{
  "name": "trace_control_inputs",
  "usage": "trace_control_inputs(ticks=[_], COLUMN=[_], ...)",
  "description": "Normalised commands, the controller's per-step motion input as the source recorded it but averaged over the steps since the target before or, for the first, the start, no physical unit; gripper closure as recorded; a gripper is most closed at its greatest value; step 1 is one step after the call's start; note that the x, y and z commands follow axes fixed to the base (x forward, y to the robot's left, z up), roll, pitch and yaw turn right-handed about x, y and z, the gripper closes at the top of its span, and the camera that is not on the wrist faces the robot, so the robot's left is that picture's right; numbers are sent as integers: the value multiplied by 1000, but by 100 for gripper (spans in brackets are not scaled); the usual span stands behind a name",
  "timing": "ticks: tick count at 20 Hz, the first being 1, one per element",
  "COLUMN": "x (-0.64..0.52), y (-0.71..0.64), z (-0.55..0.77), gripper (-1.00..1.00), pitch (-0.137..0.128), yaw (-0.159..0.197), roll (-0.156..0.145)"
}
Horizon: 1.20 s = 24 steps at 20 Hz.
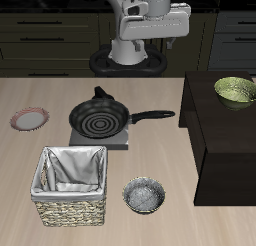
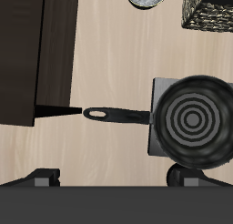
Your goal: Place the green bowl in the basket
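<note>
The green bowl (image 1: 236, 90) is small, round and olive-green. It stands on a dark raised cabinet top (image 1: 215, 130) at the table's side, and it is out of the wrist view. The basket (image 1: 72, 185) is square tan wicker with a white-grey cloth lining. It stands near the table's front edge, and one corner of it shows in the wrist view (image 2: 211, 11). My gripper (image 1: 150, 45) hangs high at the back of the table, above and behind the frying pan, far from both. In the wrist view the gripper (image 2: 114, 180) has its fingertips (image 2: 41, 178) wide apart and empty.
A black frying pan (image 1: 100, 118) sits on a grey square burner mid-table, its handle pointing towards the cabinet. It also shows in the wrist view (image 2: 193, 121). A grey metallic bowl (image 1: 145, 195) stands beside the basket. A pink-rimmed plate (image 1: 30, 119) lies at the far side.
</note>
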Motion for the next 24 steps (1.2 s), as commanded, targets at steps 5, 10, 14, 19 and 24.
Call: trace_control_inputs(ticks=[5, 10, 14, 19, 24], x=[31, 20, 63, 221, 299], y=[404, 374, 436, 281, 42], z=[135, 95, 175, 197, 87], gripper=[-100, -100, -100, -100, -100], pitch=[-35, -17, -20, -47, -2], yaw=[17, 9, 9, 5, -11], roll=[33, 25, 19, -34, -43])
